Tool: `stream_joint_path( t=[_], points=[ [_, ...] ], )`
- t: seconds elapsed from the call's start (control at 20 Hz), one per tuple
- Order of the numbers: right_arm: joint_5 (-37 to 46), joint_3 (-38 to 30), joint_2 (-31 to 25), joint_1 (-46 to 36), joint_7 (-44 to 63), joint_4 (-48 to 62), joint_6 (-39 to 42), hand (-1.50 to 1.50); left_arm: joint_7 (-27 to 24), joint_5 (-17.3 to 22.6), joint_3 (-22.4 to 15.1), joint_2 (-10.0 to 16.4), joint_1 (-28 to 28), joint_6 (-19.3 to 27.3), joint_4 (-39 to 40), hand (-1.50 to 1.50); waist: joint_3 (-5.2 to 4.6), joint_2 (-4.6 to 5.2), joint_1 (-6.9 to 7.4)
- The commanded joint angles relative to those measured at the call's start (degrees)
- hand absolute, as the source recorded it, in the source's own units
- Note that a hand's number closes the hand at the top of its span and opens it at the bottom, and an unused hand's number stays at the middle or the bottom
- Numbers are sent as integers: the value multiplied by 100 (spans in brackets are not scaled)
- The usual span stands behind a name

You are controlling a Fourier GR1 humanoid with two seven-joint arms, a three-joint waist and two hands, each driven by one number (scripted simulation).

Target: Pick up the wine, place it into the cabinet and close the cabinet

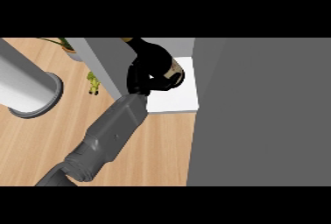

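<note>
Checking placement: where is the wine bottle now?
Head view, upper centre: the wine bottle is held in the curled left hand at the cabinet's white shelf, just left of the grey door.

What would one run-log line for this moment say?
stage: placing | left hand: shut on wine bottle | bottle: over white shelf | cabinet: open

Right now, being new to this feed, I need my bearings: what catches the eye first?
A black hand on a grey forearm, curled round the dark wine bottle over the cabinet's white shelf, upper centre. A large grey panel fills the right; a pale cylinder stands on the wooden counter at left.
</note>
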Motion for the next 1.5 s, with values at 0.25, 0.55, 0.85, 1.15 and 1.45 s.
stream_joint_path(
  t=[0.25, 0.55, 0.85, 1.15, 1.45],
  points=[
    [-29, 164, 55, 175, -258, -25, 172, -150, 100, 351, -137, 2, -149, 205, 70, 150, 2, 50, -257],
    [17, 184, 43, -184, -165, 191, 95, -150, -54, 539, -208, 2, -129, 207, 247, 150, -1, 89, -312],
    [37, 241, 51, -359, -226, 437, 133, -150, 115, 666, -775, 2, 56, 274, -163, 150, 0, 69, -299],
    [129, 407, 131, -485, -222, 529, 90, -150, -193, 1189, -1167, 1, 428, 604, -748, 150, -6, 99, -460],
    [154, 450, 193, -540, -256, 630, 55, -150, -588, 1749, -1272, 1, 450, 930, -1050, 150, -8, 111, -528]
  ],
)
